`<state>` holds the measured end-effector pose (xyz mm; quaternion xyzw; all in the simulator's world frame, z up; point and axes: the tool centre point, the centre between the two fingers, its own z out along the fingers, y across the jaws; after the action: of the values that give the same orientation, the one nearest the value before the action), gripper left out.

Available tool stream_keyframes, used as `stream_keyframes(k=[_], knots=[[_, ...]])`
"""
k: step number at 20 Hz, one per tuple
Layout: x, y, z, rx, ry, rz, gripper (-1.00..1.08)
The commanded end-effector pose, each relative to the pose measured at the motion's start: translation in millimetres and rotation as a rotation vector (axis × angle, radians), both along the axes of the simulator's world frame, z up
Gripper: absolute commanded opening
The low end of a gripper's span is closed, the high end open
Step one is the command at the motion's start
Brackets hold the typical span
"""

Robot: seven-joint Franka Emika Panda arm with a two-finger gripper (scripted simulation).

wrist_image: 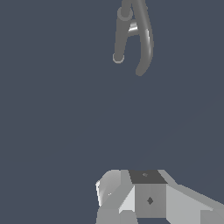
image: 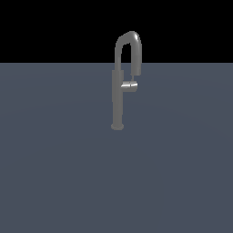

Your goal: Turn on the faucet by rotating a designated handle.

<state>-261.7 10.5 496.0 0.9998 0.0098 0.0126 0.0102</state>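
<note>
The faucet (image: 117, 100) is a tall slim grey column on a small round base, with a high gooseneck spout curving down toward the exterior view's right. The handle (image: 129, 85) is a short horizontal stub with a shiny end, sticking out from the column under the spout tip. In the wrist view the faucet (wrist_image: 120, 39) shows far off, with the handle (wrist_image: 133, 29) as a light bar between column and spout. My gripper (wrist_image: 130, 197) shows only in the wrist view, far from the faucet and holding nothing. Its two fingers meet with no gap.
A flat blue-grey surface (image: 54, 173) spreads around the faucet, under a black background. No other objects show. My arm is out of the exterior view.
</note>
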Motion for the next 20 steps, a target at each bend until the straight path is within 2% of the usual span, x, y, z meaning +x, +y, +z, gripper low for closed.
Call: stream_keyframes(k=[1,11,20], knots=[[0.0,0.0,0.0,0.0,0.0,0.0,-1.0],[12.5,2.3,1.5,0.025,0.033,-0.026,-1.0],[46.6,6.8,3.8,0.092,0.122,-0.095,-1.0]])
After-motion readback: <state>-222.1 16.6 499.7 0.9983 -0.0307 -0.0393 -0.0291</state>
